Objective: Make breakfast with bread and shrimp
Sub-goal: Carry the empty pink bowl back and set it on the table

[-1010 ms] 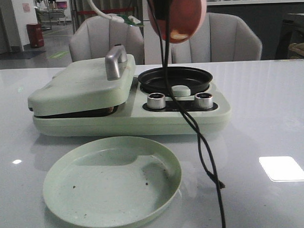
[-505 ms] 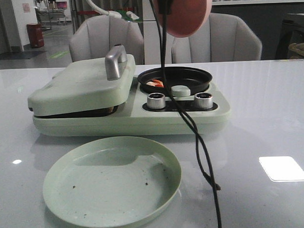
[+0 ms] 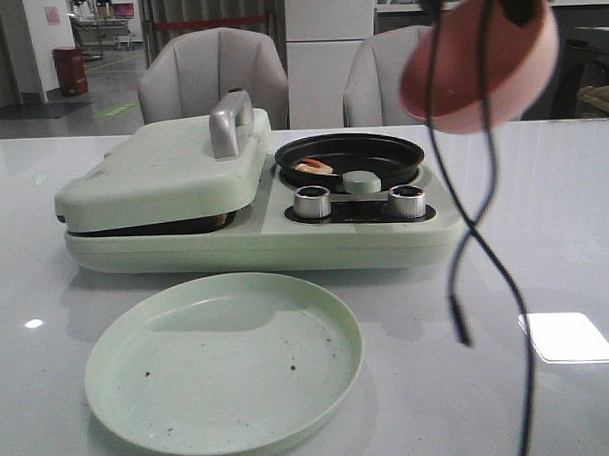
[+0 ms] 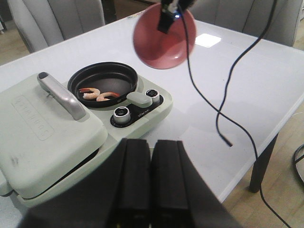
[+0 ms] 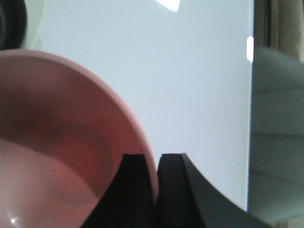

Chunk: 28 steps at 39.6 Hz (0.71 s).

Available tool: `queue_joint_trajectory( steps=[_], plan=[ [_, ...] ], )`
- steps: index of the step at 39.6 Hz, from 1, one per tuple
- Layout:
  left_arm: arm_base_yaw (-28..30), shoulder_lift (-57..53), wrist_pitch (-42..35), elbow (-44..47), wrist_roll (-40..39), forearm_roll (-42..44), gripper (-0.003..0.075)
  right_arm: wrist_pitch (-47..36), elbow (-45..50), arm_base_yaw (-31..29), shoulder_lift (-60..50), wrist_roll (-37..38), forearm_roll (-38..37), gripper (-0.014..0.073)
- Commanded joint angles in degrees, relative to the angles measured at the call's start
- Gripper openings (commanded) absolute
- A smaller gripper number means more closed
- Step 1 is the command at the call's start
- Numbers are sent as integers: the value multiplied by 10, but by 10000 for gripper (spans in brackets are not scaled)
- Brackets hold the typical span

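Note:
Two shrimp (image 4: 99,94), curled, pale with orange-red marks, lie in the black round pan (image 4: 103,81) of the pale green breakfast maker; one shows in the front view (image 3: 314,167). My right gripper (image 5: 154,161) is shut on the rim of an empty pink bowl (image 5: 61,142). It holds the bowl tilted in the air to the right of the pan (image 3: 479,67). My left gripper (image 4: 151,147) is shut and empty, above the maker's near edge. The bread is not in view.
The maker's left lid (image 3: 167,168) is closed, with a silver handle (image 3: 229,123). An empty green plate (image 3: 224,359) lies in front of the maker. Black cables (image 3: 480,232) hang from my right arm over the table. Two chairs stand behind the table.
The shrimp dropped from the tilted pink bowl into the black pan. My right gripper then carried the bowl from above the pan to the right.

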Motion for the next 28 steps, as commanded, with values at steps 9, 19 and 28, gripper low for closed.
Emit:
queue_joint_trajectory(
  steps=[9,19,28],
  plan=[
    [-5,0,-40,-16,-1,-21,100,-172,248,-163,-163,-2,179,17],
    [-5,0,-40,-16,-1,-21,100,-301,390,-276,-178,-87,330,17],
    [-5,0,-40,-16,-1,-21,100,-403,450,-334,-178,-100,387,17]
  ],
)
